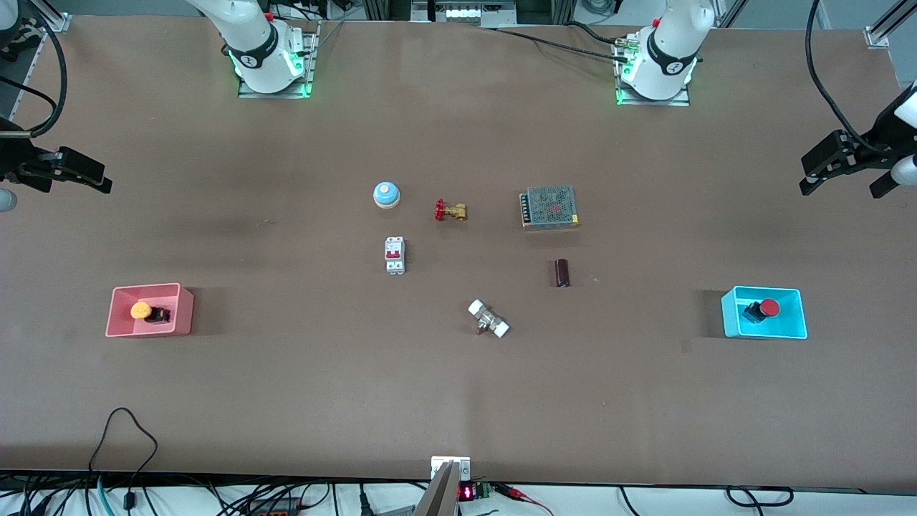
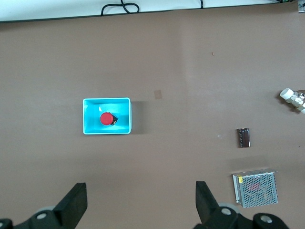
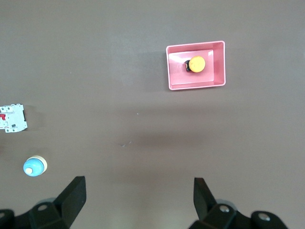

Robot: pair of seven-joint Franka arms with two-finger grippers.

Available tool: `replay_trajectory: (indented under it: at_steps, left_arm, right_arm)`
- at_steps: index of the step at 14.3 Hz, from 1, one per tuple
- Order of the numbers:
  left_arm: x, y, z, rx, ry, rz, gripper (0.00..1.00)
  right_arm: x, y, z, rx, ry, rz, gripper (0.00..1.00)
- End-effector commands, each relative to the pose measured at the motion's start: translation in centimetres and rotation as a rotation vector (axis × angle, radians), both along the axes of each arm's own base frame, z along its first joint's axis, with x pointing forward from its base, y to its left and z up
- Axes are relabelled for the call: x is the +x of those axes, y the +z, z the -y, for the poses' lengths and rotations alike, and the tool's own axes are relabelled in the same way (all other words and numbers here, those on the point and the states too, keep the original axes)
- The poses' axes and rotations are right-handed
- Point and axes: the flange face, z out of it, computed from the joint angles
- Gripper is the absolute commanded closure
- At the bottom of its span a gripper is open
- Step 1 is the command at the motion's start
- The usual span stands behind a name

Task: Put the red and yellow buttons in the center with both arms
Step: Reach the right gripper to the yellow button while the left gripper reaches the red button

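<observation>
The yellow button (image 1: 141, 310) lies in the pink tray (image 1: 183, 309) toward the right arm's end of the table; it also shows in the right wrist view (image 3: 196, 64). The red button (image 1: 768, 307) lies in the cyan tray (image 1: 731, 315) toward the left arm's end; it also shows in the left wrist view (image 2: 106, 118). My right gripper (image 1: 75, 186) (image 3: 139, 186) is open and empty, high over the table near its own end. My left gripper (image 1: 838, 190) (image 2: 141, 191) is open and empty, high over its own end. The brown center (image 1: 469, 269) holds other parts.
Around the center lie a blue-and-white dome (image 1: 386, 194), a red-handled brass valve (image 1: 450, 211), a white circuit breaker (image 1: 395, 254), a mesh-covered power supply (image 1: 549, 207), a dark cylinder (image 1: 562, 273) and a white-capped fitting (image 1: 488, 319). Cables hang along the front edge.
</observation>
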Motion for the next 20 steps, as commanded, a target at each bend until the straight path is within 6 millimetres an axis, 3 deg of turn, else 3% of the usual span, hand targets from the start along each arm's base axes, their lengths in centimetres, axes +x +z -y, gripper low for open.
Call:
replay_trajectory:
  at_steps: [1, 4, 6, 8, 11, 13, 18, 20]
  left_arm:
    - [-0.5, 0.2, 0.0, -0.015, -0.011, 0.010, 0.00]
    - [-0.3, -0.2, 0.0, -0.015, -0.011, 0.004, 0.00]
    - [0.7, -2.0, -0.2, -0.020, -0.008, -0.030, 0.00]
    - [2.4, -5.2, -0.6, -0.015, -0.020, -0.074, 0.00]
    - [4.9, -9.3, -1.7, -0.017, -0.003, -0.094, 0.00]
    - [6.4, -12.8, -4.0, -0.018, 0.028, -0.117, 0.00]
    - [8.8, -21.1, -10.8, -0.022, -0.026, -0.144, 0.00]
    - [9.2, -24.6, -12.7, -0.030, -0.037, -0.170, 0.00]
  right_arm:
    - [-1.4, 0.2, 0.0, -0.006, -0.018, -0.020, 0.00]
    - [-1.1, -0.3, 0.1, -0.010, -0.018, -0.030, 0.00]
    - [-0.3, -1.6, 0.1, -0.026, -0.015, -0.041, 0.00]
    - [1.6, -4.2, 0.7, -0.052, -0.010, -0.031, 0.00]
    - [4.9, -9.8, 3.6, -0.075, -0.015, -0.014, 0.00]
    - [6.4, -12.8, 4.9, -0.088, -0.027, -0.002, 0.00]
    - [9.9, -21.3, 5.3, -0.122, -0.016, 0.026, 0.00]
    - [10.3, -23.8, 7.5, -0.125, -0.046, 0.026, 0.00]
